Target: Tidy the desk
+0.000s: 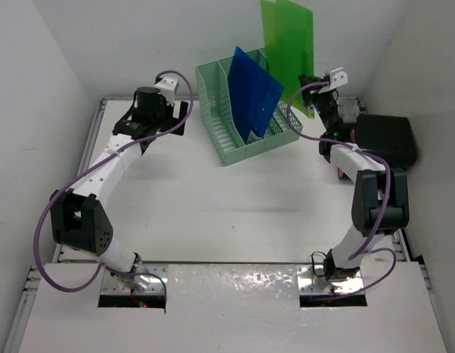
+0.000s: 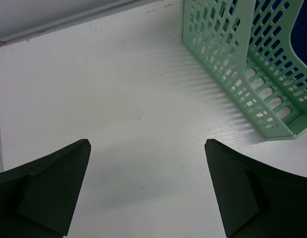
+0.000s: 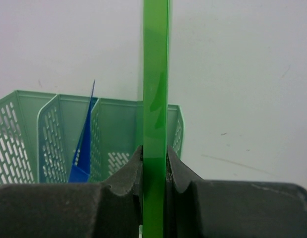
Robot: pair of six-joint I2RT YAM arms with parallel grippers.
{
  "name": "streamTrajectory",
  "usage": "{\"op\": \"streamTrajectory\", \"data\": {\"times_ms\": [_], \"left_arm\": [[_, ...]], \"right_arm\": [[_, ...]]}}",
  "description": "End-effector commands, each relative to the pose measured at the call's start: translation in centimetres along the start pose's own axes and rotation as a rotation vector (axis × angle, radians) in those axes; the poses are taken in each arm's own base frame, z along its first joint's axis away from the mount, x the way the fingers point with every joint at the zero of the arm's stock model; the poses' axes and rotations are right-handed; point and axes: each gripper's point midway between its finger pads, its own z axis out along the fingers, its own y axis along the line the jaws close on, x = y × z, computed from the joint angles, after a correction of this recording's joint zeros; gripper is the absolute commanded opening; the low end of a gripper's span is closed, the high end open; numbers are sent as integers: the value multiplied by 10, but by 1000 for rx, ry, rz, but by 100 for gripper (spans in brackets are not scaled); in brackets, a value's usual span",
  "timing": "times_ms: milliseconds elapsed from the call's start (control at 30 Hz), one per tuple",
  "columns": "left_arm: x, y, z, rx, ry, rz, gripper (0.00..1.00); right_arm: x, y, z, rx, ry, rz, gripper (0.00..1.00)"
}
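White desk [image 1: 234, 213] spread beneath both arms, right gripper [image 3: 154, 161] clamped on upright green folder [image 3: 155, 74] raised near mint file rack [image 1: 211, 118] at desk's far side, blue folder [image 1: 253, 95] stood in rack, left gripper [image 2: 147, 146] hung wide apart, empty, beside rack

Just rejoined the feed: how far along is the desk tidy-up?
Done: the blue folder stands in the mint-green rack. In hand: the right gripper pinches the green folder, raised near the rack. To do: slotting it in. The left gripper is open, empty.
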Motion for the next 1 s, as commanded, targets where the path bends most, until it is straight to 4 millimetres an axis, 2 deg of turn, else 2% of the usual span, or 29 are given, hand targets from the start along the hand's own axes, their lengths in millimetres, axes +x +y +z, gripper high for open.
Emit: {"op": "streamTrajectory", "data": {"times_ms": [0,100,233,333,367,400,467,500,633,767,833,967], "left_arm": [[-19,11,-3,-29,-26,10,100],[-16,12,1,-37,-8,14,99],[-21,12,2,-35,-8,17,100],[-21,11,3,-33,-1,18,100],[-21,12,4,-35,0,18,100],[-21,12,4,-36,1,20,100],[-19,12,6,-37,8,22,99],[-21,12,6,-37,6,22,100],[-25,10,9,-24,11,16,99],[-25,9,8,-16,12,15,100],[-24,10,7,-23,6,14,100],[-22,12,6,-34,7,23,99]], "right_arm": [[-78,-8,-4,-12,-226,-70,0],[-80,-5,-4,-28,-213,-72,0],[-75,-10,2,-10,-203,-78,0],[-62,-12,7,-10,-185,-55,0],[-63,-27,1,21,-184,-62,0],[-72,-29,-4,33,-200,-72,0],[-70,-31,-15,49,-181,-96,0],[-79,-30,-19,51,-181,-116,0],[-82,-33,-25,71,-152,-137,0],[-81,-28,-14,15,-164,-79,0],[-75,-24,-10,-6,-166,-31,0],[-71,-18,-15,-28,-168,4,0]]}}
